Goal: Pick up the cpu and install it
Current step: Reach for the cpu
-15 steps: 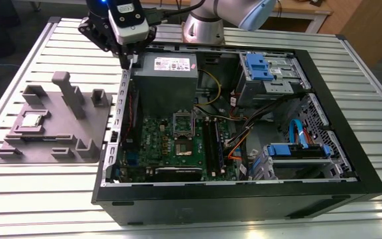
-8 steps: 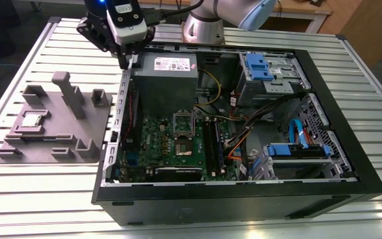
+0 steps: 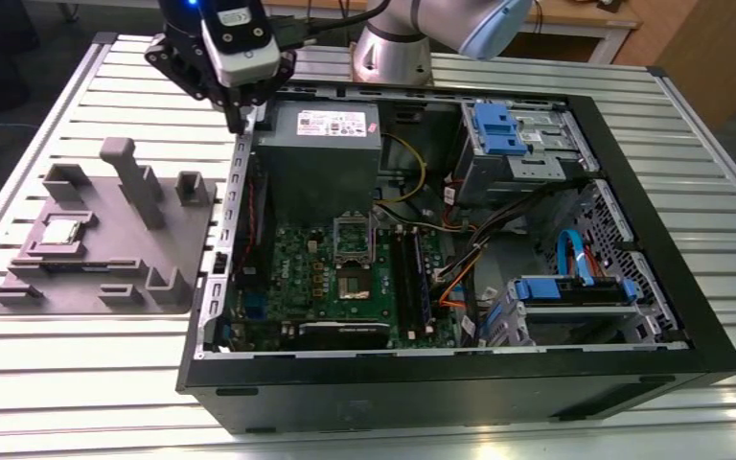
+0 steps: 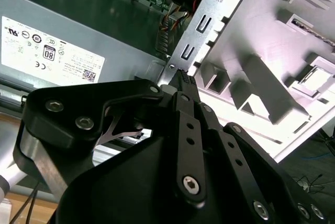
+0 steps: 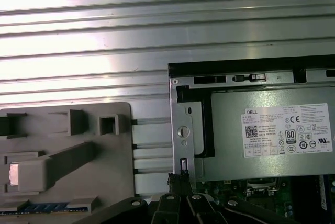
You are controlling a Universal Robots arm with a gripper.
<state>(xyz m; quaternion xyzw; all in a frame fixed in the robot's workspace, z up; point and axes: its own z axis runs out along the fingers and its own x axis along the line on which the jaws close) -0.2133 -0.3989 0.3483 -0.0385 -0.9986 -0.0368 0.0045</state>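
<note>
Over the case wall, close to the big grey box, hangs the gripper. Its jaws look pressed together at the tips in both wrist views, and they hold nothing. In the second wrist view the gripper points at the thin metal wall. In the first wrist view the gripper sits right by that same wall.

The cpu is not picked up yet. It lies flat in a pocket of the grey tray on the table, at the exterior view's left and well apart from the gripper. The socket waits on the green board inside the case.

I think a few things could go wrong.

- **The wall.** The gripper is so near it that a move straight down could bang into it.
- **The shut jaws.** Jaws closed like this would only poke the cpu, not grab it.
- **The post.** A tall post stands on the tray near the cpu, and the gripper could bump it and push the tray.
- **The cpu itself.** It is small, flat and smooth, so a crooked grab could make it tip or slip out.
- **The socket.** It is a tight spot, with wires close by. A cpu set down tilted or turned the wrong way may not fit and could get hurt.
</note>
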